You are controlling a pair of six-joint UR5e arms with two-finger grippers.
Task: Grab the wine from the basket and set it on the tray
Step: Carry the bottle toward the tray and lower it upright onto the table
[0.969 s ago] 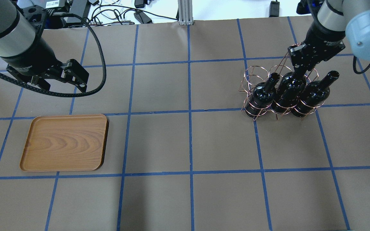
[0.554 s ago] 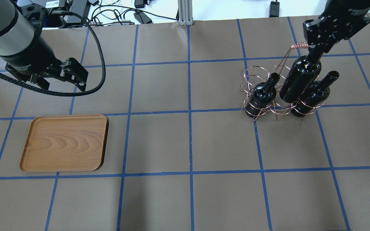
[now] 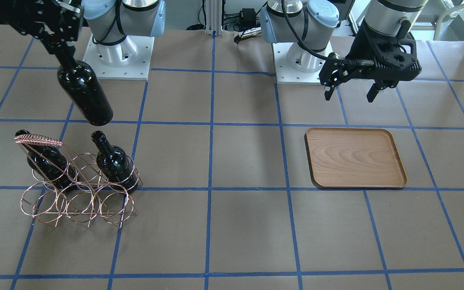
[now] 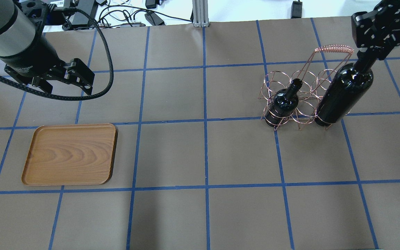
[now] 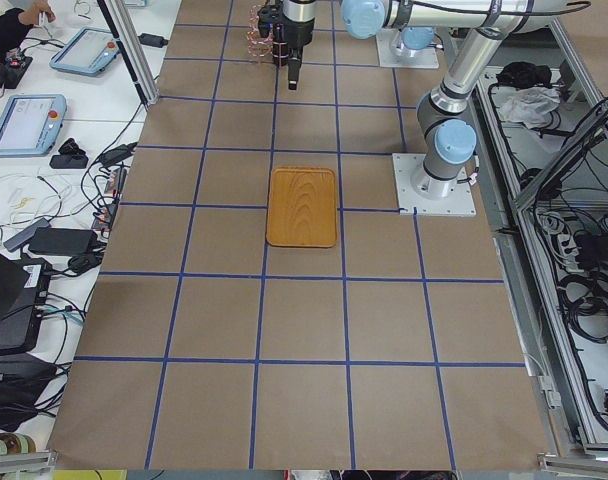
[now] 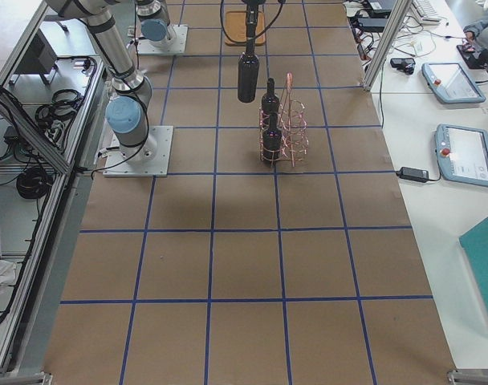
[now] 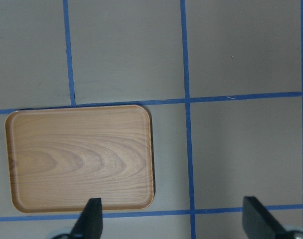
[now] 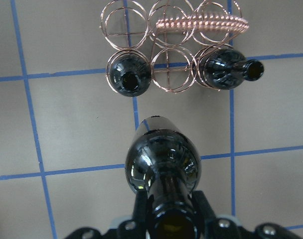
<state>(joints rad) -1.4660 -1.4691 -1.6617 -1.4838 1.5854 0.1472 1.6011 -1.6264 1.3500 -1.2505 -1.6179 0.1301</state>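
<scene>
While the right gripper (image 3: 56, 43) is hanging over its own end of the brown paper-covered table (image 3: 248, 225), its fingers are clamping the neck of a glossy near-black glass wine bottle (image 3: 85, 94) just under the mouth. The bottle is hanging roughly upright in the air, its base clear of the table. It is out of the copper-coloured wire basket of round rings (image 3: 75, 189) and is hanging near it on the robot's side, well apart from the flat brown wooden tray with rounded corners (image 3: 355, 157).

Gripping at the neck is probably what is letting the heavy body hang straight below, so that it comes up through a narrow ring without snagging the wire or the coiled handle. Two look-alike dark bottles (image 3: 116, 163) are standing in the end rings of the basket, with the middle ring between them showing empty.

The left gripper (image 3: 349, 96) is hovering above the table just beside the tray's robot-side edge, with its fingers apart and holding nothing. As the tray is lying at the far end from the basket, this arm is probably waiting there to receive the bottle. The carry across seems the main step left to do.
</scene>
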